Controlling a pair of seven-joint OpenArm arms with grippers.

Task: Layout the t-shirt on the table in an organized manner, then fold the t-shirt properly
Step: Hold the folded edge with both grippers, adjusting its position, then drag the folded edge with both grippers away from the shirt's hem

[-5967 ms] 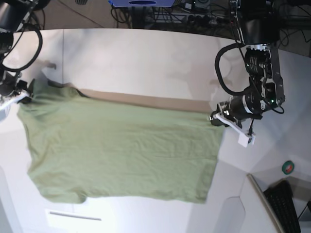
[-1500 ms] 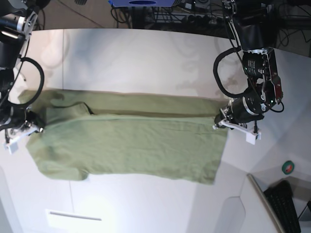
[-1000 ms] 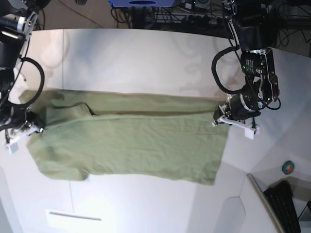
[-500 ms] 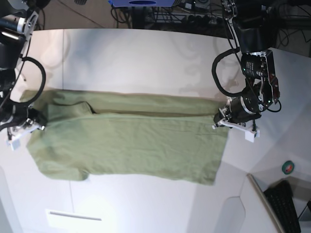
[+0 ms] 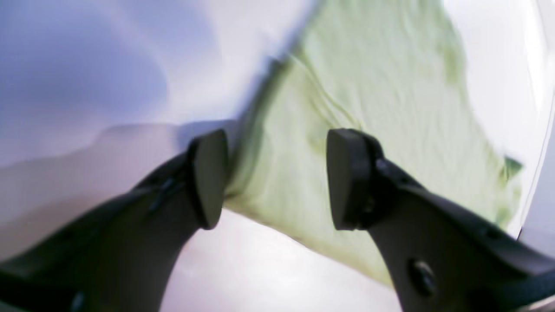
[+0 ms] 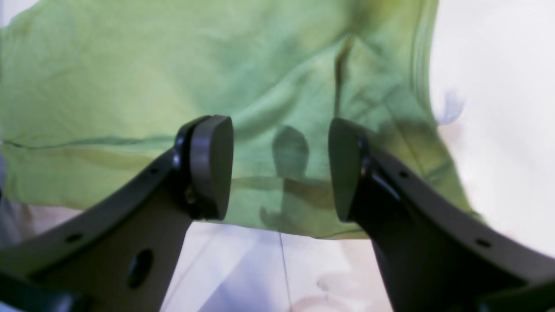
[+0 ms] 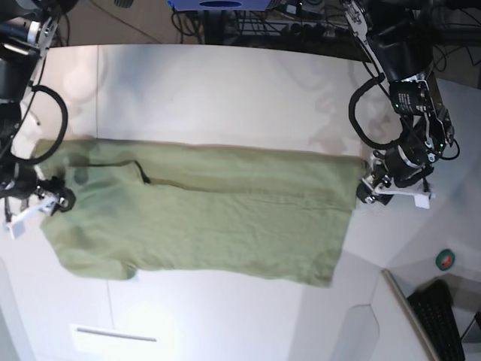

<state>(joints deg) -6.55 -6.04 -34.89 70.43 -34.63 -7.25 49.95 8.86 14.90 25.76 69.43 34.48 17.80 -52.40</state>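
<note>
Now both the left gripper (image 5: 275, 177) and right gripper (image 6: 279, 167) stand released, jaws apart, nothing held, at opposite ends of the t-shirt (image 7: 203, 218), which lies folded lengthwise on the table (image 7: 225, 90). Lift each straight up so the pads (image 6: 210, 167) don't drag the fold askew.

Left hand (image 5: 277, 177), right hand (image 6: 279, 167): both spread wide.
</note>
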